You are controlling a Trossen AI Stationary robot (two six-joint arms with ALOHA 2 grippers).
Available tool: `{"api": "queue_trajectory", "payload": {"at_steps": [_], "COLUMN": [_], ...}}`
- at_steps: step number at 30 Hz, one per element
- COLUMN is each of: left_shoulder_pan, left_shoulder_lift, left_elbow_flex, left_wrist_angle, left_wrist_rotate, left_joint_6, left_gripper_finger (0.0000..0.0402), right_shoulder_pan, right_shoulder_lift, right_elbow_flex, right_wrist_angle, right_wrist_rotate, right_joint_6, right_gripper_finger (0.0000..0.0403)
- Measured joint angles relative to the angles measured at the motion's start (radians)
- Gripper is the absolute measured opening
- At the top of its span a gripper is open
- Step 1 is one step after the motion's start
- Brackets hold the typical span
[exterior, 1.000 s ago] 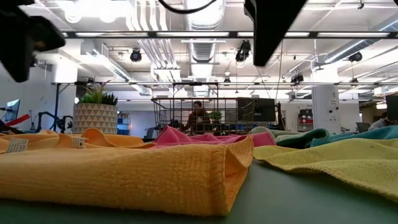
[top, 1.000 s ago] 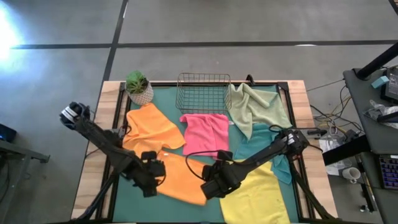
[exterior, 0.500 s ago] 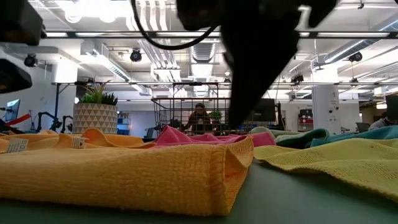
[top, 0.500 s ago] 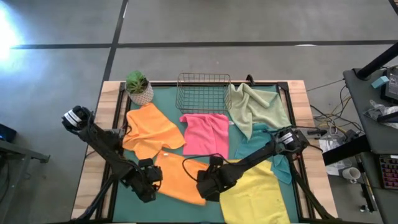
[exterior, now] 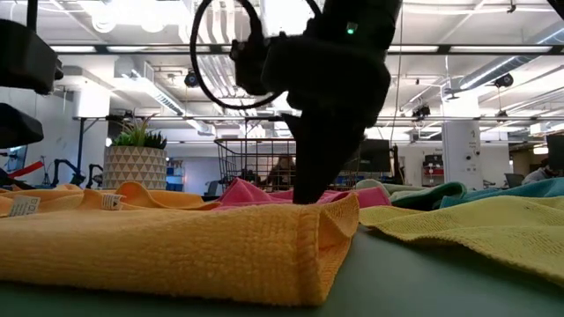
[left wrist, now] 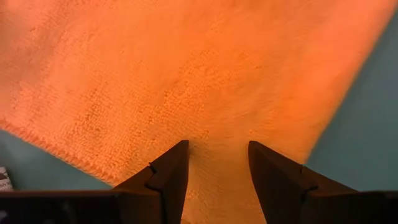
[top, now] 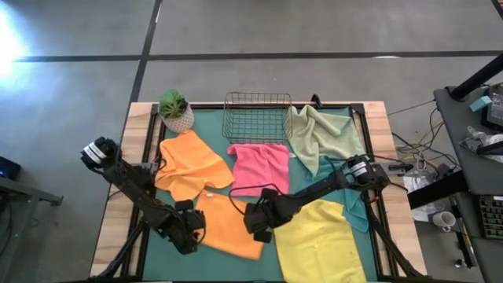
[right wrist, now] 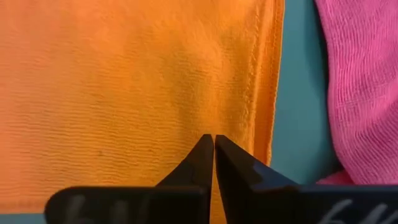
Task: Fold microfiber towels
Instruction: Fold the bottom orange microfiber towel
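An orange towel point(top: 229, 226) lies flat on the green mat near the table's front. My right gripper point(right wrist: 213, 144) is shut on its right part, close to the hemmed right edge point(right wrist: 268, 93). My left gripper point(left wrist: 217, 155) stands open over the same towel's left part point(left wrist: 186, 74), near its edge. Its fingers are down at the cloth. Farther back lie a second orange towel point(top: 189, 161), a pink one point(top: 259, 167), a sage green one point(top: 322, 132) and a teal one point(top: 330, 179). My right gripper comes down on the orange towel from above. Its closed fingertips point(right wrist: 202, 152) meet on the cloth point(right wrist: 239, 134) a little in from the right edge. How much cloth sits between them is hidden by the fingers. The towel still lies flat on the mat.
A wire basket point(top: 257, 115) and a potted plant point(top: 175, 110) stand at the far edge. The yellow towel lies just right of my right gripper. Bare mat point(top: 153, 263) shows at the near left corner.
My right gripper has gone toward the table's left, come down onto the orange towel near its right edge, and shut there. My left gripper has sunk a little over the towel's left part and stayed open. The towel has not moved.
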Motion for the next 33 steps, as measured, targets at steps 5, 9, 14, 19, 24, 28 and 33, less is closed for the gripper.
{"api": "queue_trajectory", "payload": {"at_steps": [5, 9, 14, 19, 24, 28, 33], "left_shoulder_pan": [0.006, 0.009, 0.017, 0.051, 0.101, 0.127, 0.127], "left_shoulder_lift": [-0.003, -0.005, -0.004, -0.001, -0.002, -0.004, -0.043], "left_elbow_flex": [-0.033, -0.052, -0.060, -0.064, -0.073, -0.068, -0.038], "left_wrist_angle": [0.008, 0.014, -0.005, -0.013, -0.008, -0.017, -0.022], "left_wrist_rotate": [-0.015, -0.021, -0.110, -0.189, -0.215, -0.209, -0.173], "left_joint_6": [0.000, 0.000, 0.032, 0.053, 0.115, 0.165, 0.178], "left_gripper_finger": [0.0150, 0.0150, 0.0150, 0.0150, 0.0150, 0.0150, 0.0150], "right_shoulder_pan": [-0.012, -0.012, 0.006, 0.026, 0.039, 0.039, 0.039], "right_shoulder_lift": [0.000, -0.001, -0.001, 0.020, 0.045, 0.048, 0.020], "right_elbow_flex": [-0.041, -0.062, -0.064, -0.064, -0.064, -0.064, -0.064], "right_wrist_angle": [0.050, 0.086, 0.130, 0.236, 0.379, 0.418, 0.381], "right_wrist_rotate": [-0.007, -0.029, -0.072, -0.143, -0.200, -0.229, -0.211], "right_joint_6": [0.045, 0.084, 0.128, 0.142, 0.160, 0.156, 0.141], "right_gripper_finger": [0.0009, 0.0008, 0.0008, 0.0008, 0.0008, 0.0008, 0.0008]}}
